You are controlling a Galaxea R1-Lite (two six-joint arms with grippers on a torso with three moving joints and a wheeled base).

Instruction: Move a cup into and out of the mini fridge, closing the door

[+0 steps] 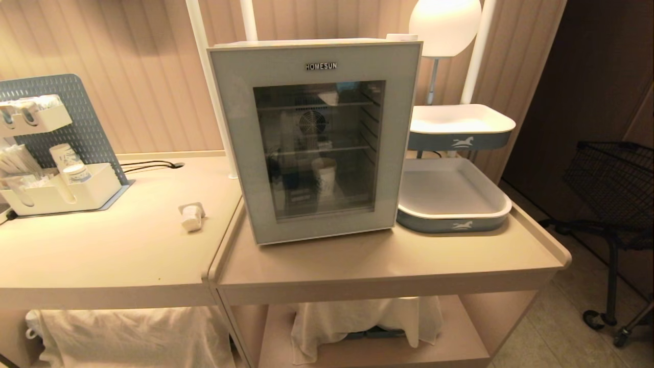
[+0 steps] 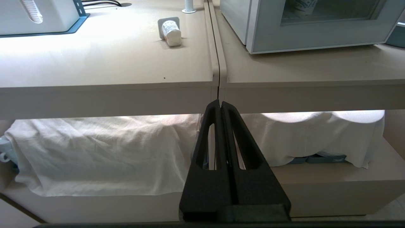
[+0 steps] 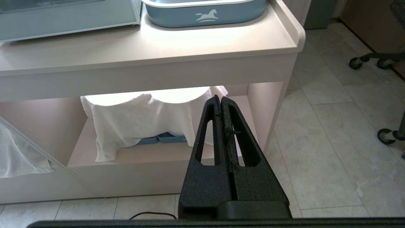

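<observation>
The mini fridge (image 1: 306, 44) stands on the right-hand table with its glass door (image 1: 317, 225) shut. Through the glass a taller paper cup (image 1: 325, 176) shows on the fridge floor. The small white cup (image 1: 191, 217) lies on its side on the left table, left of the fridge; the left wrist view shows the cup (image 2: 171, 32) too. My left gripper (image 2: 220, 103) hangs shut and empty below the tables' front edge, at the seam between them. My right gripper (image 3: 220, 97) is shut and empty, low in front of the right table's lower shelf. Neither arm shows in the head view.
A blue-and-white tray (image 1: 452, 219) sits right of the fridge, with a second tray (image 1: 460, 128) raised behind it. An organiser (image 1: 56, 197) with paper cups stands far left. White cloths (image 1: 352, 319) cover the lower shelves. A black wire cart (image 1: 613, 184) stands on the floor at right.
</observation>
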